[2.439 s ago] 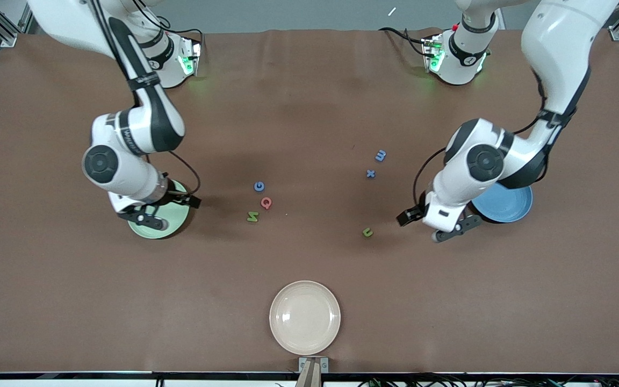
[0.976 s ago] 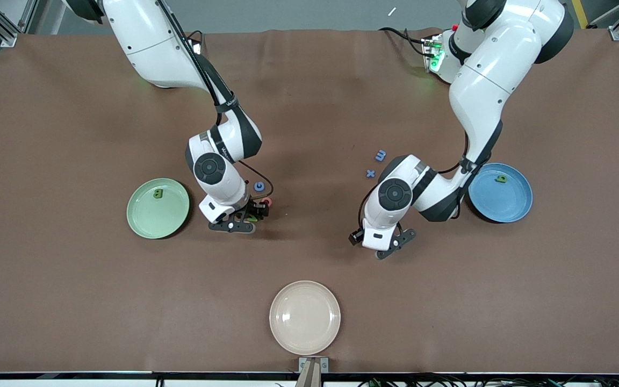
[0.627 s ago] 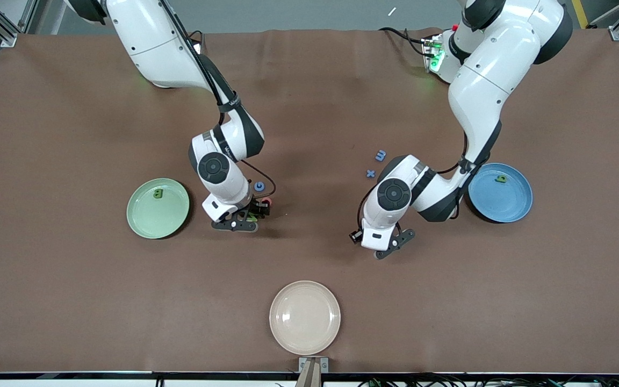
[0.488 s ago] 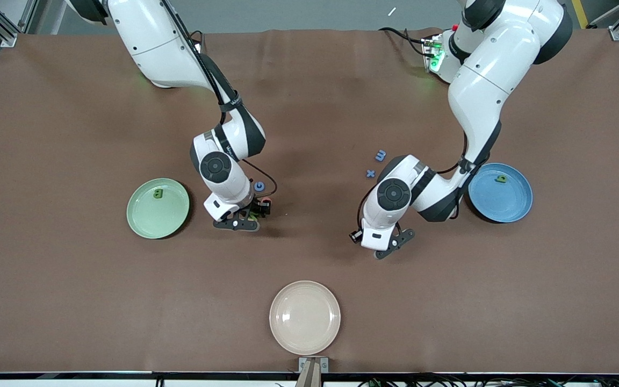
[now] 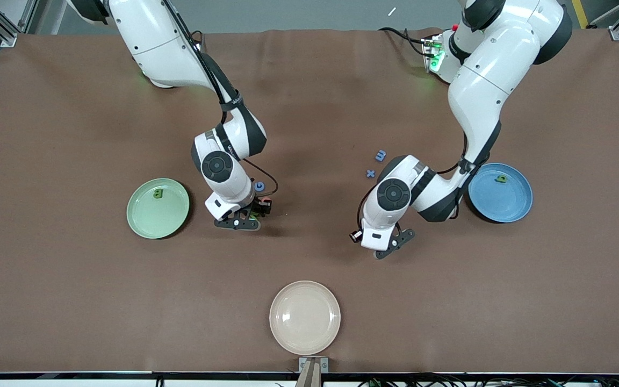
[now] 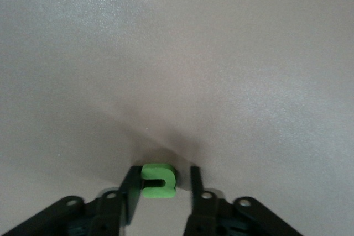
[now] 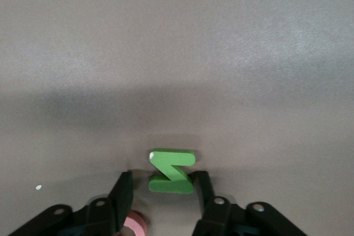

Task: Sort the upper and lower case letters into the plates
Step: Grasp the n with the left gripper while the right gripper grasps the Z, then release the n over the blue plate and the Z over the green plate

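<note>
Front view: the brown worktop (image 5: 73,279) holds a pale green plate (image 5: 151,217) toward the right arm's end, with a green letter B (image 5: 158,194) in it. A bright blue plate (image 5: 508,201) sits toward the left arm's end, with a small green letter (image 5: 501,178) in it. A cream plate (image 5: 304,317) lies nearest the camera. A blue G (image 5: 259,186) lies just beside the right pincer (image 5: 240,217), which is low over the worktop. A blue m (image 5: 380,156) and a blue x (image 5: 371,173) lie near the left arm. The left pincer (image 5: 382,244) is low too.

Left wrist view: the left pincer (image 6: 163,183) is spread, one finger touching a green lowercase letter (image 6: 159,179) between its fingers.

Right wrist view: the right pincer (image 7: 165,187) is spread around a green N (image 7: 172,171) lying flat. A pink Q (image 7: 134,226) peeks out beside one finger
</note>
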{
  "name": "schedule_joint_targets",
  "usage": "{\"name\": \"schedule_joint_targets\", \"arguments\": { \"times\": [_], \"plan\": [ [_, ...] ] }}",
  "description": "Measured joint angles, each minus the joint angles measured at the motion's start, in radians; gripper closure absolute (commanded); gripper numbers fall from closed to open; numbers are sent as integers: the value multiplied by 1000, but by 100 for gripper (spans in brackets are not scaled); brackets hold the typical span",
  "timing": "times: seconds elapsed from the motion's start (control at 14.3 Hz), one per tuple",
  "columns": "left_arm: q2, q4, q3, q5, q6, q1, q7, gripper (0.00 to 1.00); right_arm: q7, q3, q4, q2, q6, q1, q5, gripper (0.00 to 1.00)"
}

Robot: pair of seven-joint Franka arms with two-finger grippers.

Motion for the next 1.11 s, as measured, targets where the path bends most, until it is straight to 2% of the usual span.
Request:
{"name": "schedule_joint_targets", "arguments": {
  "times": [0.07, 0.14, 0.21, 0.49, 0.77, 0.98, 1.11],
  "plan": [
    [0, 3, 0, 0, 0, 0, 0, 80, 0, 0, 0, 0, -1, 0, 0, 92],
    [0, 4, 0, 0, 0, 0, 0, 83, 1, -3, 0, -2, -6, 0, 0, 98],
    [0, 7, 0, 0, 0, 0, 0, 84, 3, -6, 1, -3, -9, 0, 0, 100],
    [-13, 25, 1, 0, -6, 12, 0, 84, 8, -15, 2, -2, -11, -7, 0, 100],
    [-113, -2, -20, 0, -139, 81, 89, 84, -3, -25, 26, -27, -126, -61, -1, 100],
    [-259, -139, -73, 0, -190, 194, 231, 84, -91, -45, 18, -94, -260, -122, -4, 100],
    [-347, -252, -146, 2, -195, 322, 328, 84, -172, -75, -19, -152, -312, -155, -10, 100]
  ]
}}
